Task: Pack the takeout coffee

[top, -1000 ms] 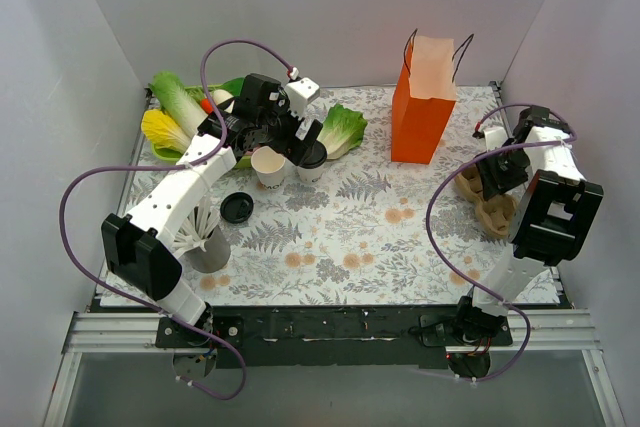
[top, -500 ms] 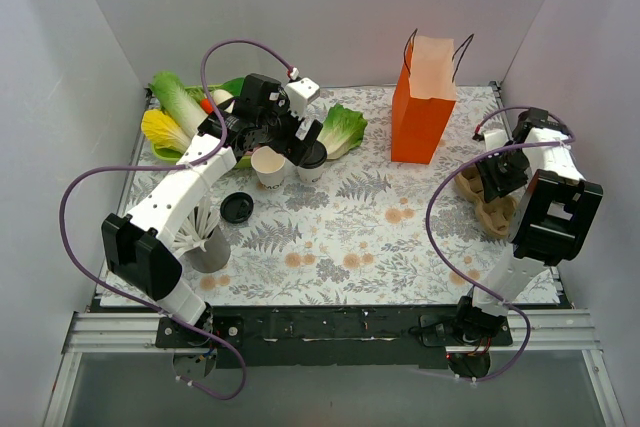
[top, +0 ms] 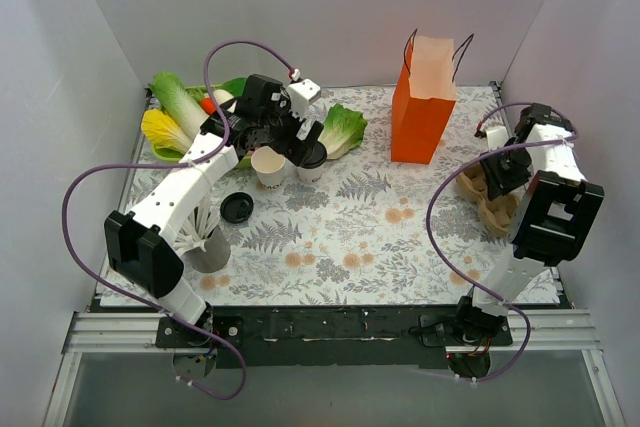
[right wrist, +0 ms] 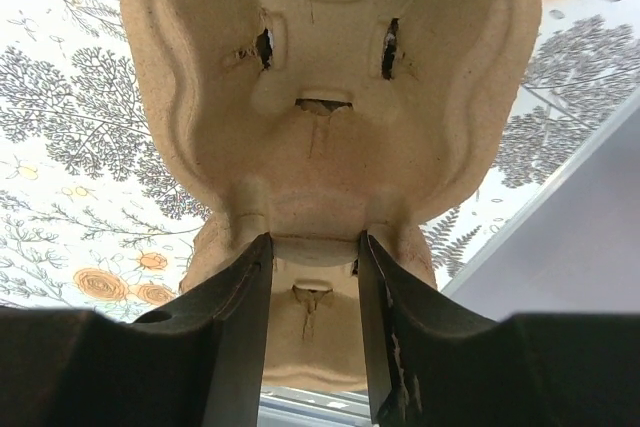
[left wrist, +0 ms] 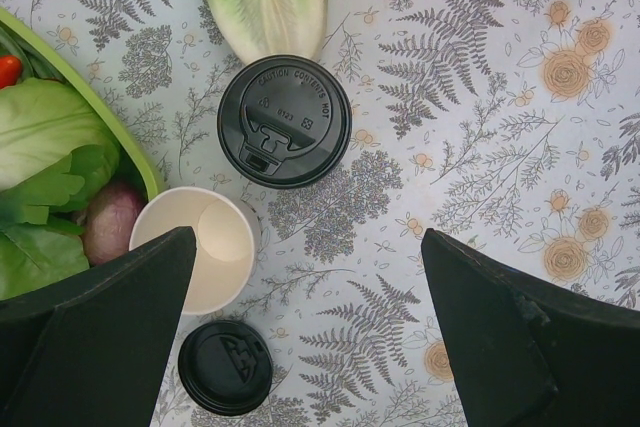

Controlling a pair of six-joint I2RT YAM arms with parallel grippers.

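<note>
Top view: takeout coffee (top: 311,159) upright on table, bare cup (top: 268,166) just beside at 9 o'clock, orange bag (top: 420,112) well apart at 2 o'clock.
Left wrist: left gripper (left wrist: 308,242) spread wide, empty; coffee at 12 o'clock.
Right wrist: right gripper (right wrist: 315,244) pinches pulp carrier (right wrist: 330,97) ridge.

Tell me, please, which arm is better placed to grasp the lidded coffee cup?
Left. The left claw hovers open directly above the lidded cup, whereas the right claw straddles the cardboard cup carrier, far from it.
</note>
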